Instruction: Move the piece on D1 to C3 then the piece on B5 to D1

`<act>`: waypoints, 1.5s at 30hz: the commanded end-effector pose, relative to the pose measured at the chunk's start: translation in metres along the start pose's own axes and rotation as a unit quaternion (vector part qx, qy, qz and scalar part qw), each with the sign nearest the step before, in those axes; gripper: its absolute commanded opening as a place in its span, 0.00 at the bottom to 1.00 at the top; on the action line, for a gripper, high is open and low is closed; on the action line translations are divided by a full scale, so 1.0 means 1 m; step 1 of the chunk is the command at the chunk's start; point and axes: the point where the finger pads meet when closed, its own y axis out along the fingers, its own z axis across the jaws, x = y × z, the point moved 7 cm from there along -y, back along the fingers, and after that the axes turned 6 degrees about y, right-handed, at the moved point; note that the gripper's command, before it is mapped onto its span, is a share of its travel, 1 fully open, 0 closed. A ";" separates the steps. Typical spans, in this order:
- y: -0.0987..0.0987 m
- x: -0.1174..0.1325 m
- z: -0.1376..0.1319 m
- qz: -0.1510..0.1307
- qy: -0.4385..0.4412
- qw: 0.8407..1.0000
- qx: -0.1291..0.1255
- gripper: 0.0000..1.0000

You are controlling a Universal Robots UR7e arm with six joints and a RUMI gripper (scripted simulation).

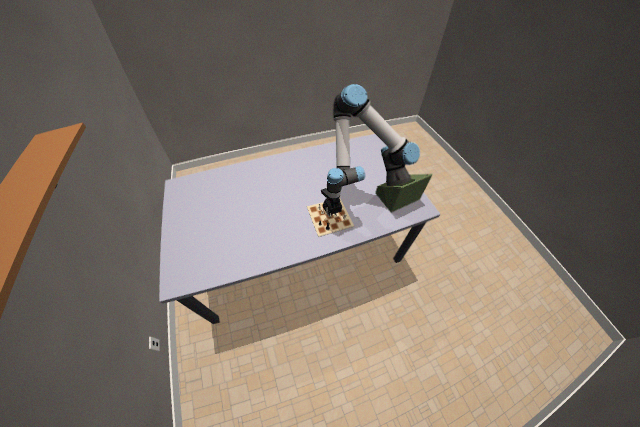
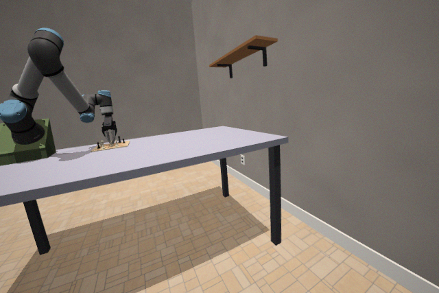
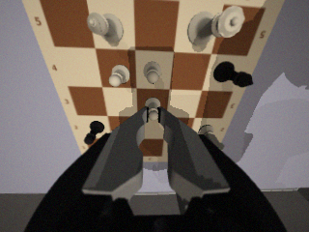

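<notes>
Here the gripper [image 3: 153, 114] pinches one white pawn [image 3: 153, 102], seemingly

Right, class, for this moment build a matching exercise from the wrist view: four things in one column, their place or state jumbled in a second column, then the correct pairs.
Things:
1. white pawn
2. black pawn
3. black piece
4. gripper

Place or state:
A. near the board's left edge, beside the left finger
B. shut on a piece
C. pinched between the fingertips
D. at the board's right edge, row 4

Pairs: 1-C, 2-D, 3-A, 4-B
</notes>
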 end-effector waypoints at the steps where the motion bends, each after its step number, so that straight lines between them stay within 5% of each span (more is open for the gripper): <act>1: 0.000 0.000 0.000 0.000 0.000 1.000 -0.001 0.00; 23: 0.000 0.000 0.000 0.000 0.000 1.000 -0.001 0.00; 33: 0.000 0.000 0.000 0.000 0.000 1.000 -0.001 0.16; 45: 0.000 0.000 0.000 0.000 0.000 1.000 -0.001 0.20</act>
